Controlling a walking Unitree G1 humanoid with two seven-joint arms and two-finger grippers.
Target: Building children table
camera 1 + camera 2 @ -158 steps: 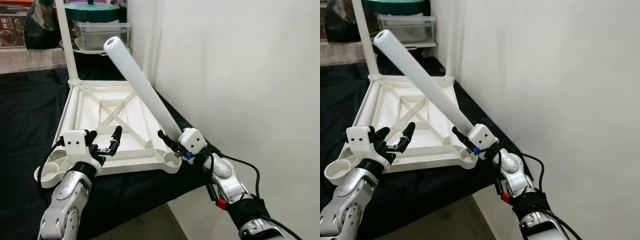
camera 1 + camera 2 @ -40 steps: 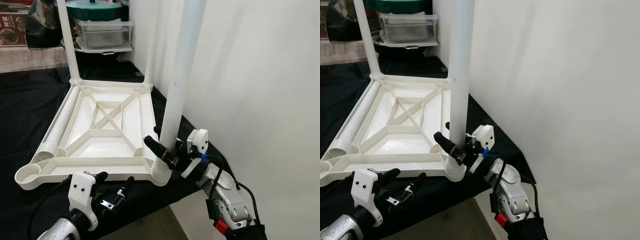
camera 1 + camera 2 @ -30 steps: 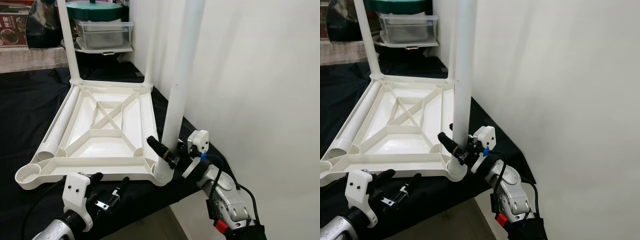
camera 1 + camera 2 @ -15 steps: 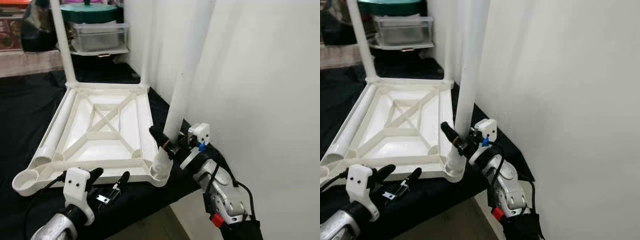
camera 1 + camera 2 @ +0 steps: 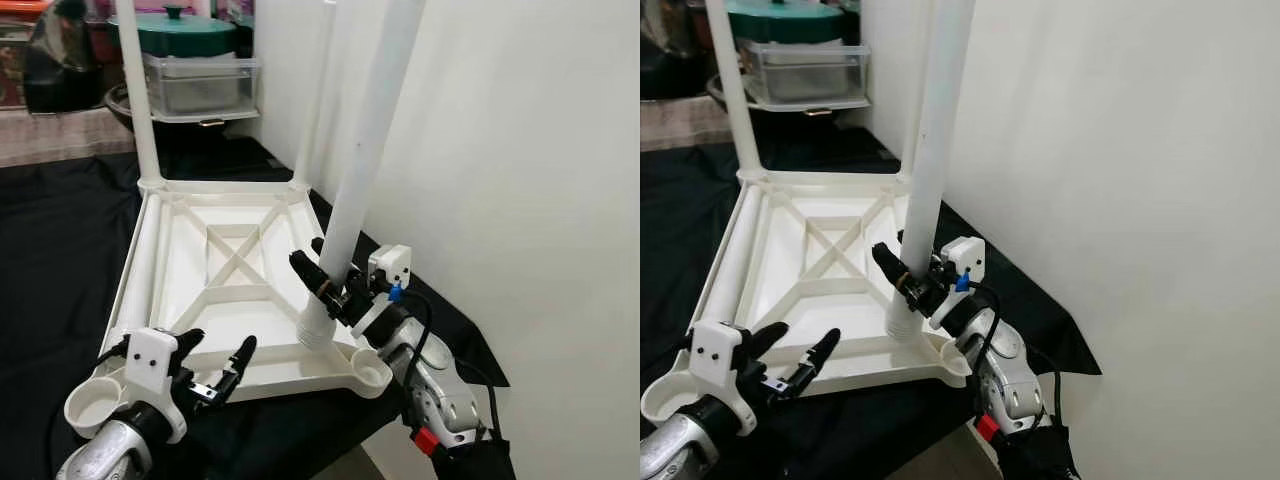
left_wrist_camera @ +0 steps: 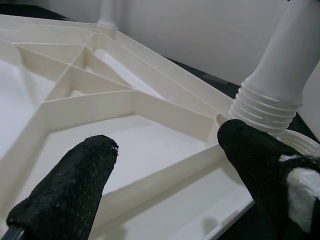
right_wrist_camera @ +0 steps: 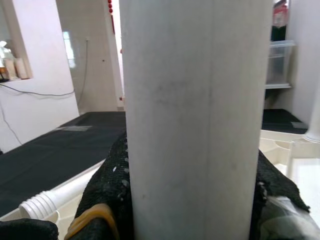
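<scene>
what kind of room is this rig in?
Probably a home utility or storage corner, not a lab. A teal-lidded pot sits on a clear plastic bin on a shelf behind; a black cloth covers the work surface under the upturned white table; plain white wall.

A black cloth (image 5: 60,240) covers the tabletop and drapes over its near corner, beside a plain white wall (image 5: 530,170) that runs along the right. At the back, a clear plastic container (image 5: 200,82) stands with a dark green lidded pot (image 5: 185,30) on top of it. Just left of these sits a dark rounded object (image 5: 60,65), too shadowed to identify. Below it, a strip of pale, patterned surface (image 5: 60,135) runs along the far edge of the cloth.
</scene>
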